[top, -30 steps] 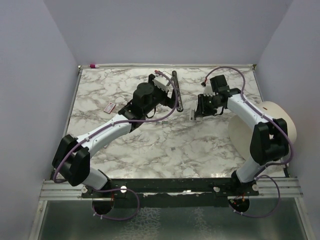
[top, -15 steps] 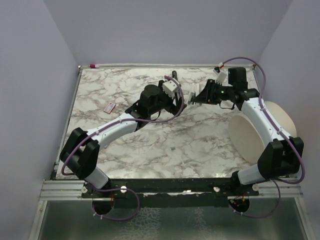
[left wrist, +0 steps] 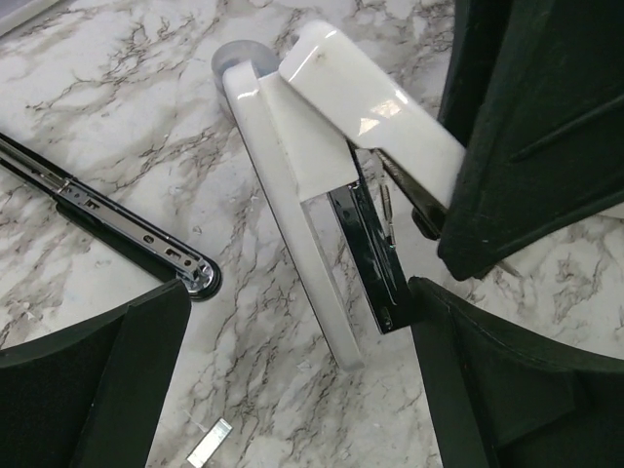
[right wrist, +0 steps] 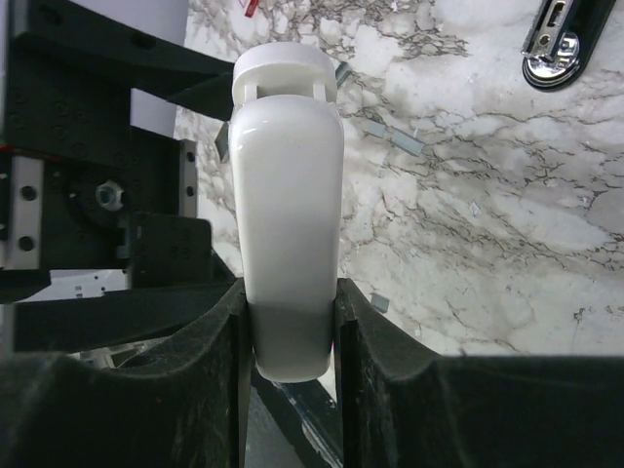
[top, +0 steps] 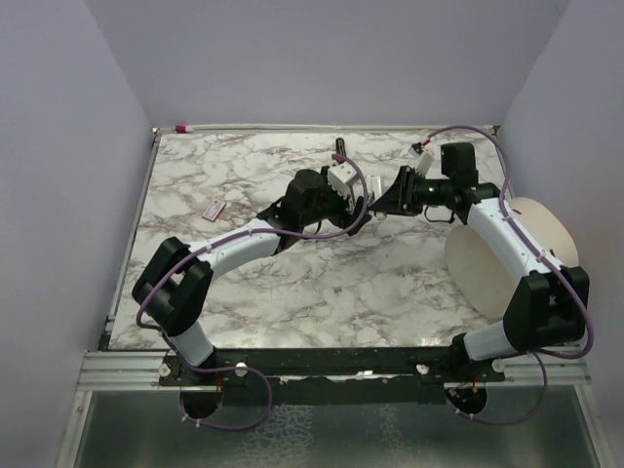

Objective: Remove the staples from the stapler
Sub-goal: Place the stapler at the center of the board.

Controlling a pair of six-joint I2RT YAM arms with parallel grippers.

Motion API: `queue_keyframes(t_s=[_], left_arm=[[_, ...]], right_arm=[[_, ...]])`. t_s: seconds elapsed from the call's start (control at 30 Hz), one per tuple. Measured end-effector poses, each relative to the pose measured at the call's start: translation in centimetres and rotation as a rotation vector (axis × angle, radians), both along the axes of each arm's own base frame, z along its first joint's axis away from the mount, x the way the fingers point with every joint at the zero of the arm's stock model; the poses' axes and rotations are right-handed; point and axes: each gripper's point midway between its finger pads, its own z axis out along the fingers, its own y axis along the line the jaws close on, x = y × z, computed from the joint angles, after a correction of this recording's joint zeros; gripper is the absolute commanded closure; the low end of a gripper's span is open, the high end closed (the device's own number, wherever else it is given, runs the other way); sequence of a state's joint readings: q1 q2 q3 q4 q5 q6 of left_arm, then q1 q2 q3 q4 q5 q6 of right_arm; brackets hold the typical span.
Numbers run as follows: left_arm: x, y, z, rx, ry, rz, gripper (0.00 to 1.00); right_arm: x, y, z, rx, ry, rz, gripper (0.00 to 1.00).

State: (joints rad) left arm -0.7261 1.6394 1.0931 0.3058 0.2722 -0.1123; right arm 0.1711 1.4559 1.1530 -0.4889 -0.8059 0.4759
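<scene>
The stapler (right wrist: 288, 195) is white with a black metal magazine (left wrist: 370, 258) and hangs hinged open in the left wrist view, white arm (left wrist: 312, 244) pointing down. My right gripper (right wrist: 290, 292) is shut on its white body; both pads press its sides. From above they sit at the table's back middle, stapler (top: 374, 191) beside right gripper (top: 390, 193). My left gripper (left wrist: 302, 400) is open, one finger to either side of the stapler's tip, not touching it. Short silvery staples lie on the marble: one strip (left wrist: 210, 447) by the left finger, others (right wrist: 405, 142) beyond the stapler.
A long black bar with a chrome end (left wrist: 127, 224) lies on the marble left of the stapler, also seen as the bar (right wrist: 554, 39). A small red-and-white item (top: 214, 208) lies at the left. A big white roll (top: 512, 255) stands at the right edge.
The right arm lifted the stapler and turned it toward the left arm. The left arm swung right until its fingers flank the stapler's tip, and its jaws widened.
</scene>
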Motion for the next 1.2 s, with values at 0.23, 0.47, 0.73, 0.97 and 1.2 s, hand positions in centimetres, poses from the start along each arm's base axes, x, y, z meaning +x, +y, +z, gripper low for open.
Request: queue_keyframes(t_s=[0.23,0.47,0.73,0.97,1.2], left_arm=[[1.8,1.1,-1.5,0.061,0.017,0.113,0.1],[4.2,3.7,-1.5,0.067,0.025,0.216,0.1],[4.7,5.0,-2.2,0.083,0.057,0.24,0.1],[4.2,4.7,-2.4,0.09,0.071,0.215,0.1],[3.8,4.8,-2.3,0.103,0.066,0.203,0.1]], right_arm=[[-0.7,0.1,1.4,0.02,-0.036,0.019,0.99],[-2.2,0.2,1.1,0.012,-0.046,0.087,0.99],[-5.5,0.9,-1.2,-0.004,-0.008,0.186,0.99],[-7.2,2.3,-2.6,-0.032,0.002,0.251,0.99],[-9.0,4.0,-3.5,-0.059,0.01,0.321,0.99]])
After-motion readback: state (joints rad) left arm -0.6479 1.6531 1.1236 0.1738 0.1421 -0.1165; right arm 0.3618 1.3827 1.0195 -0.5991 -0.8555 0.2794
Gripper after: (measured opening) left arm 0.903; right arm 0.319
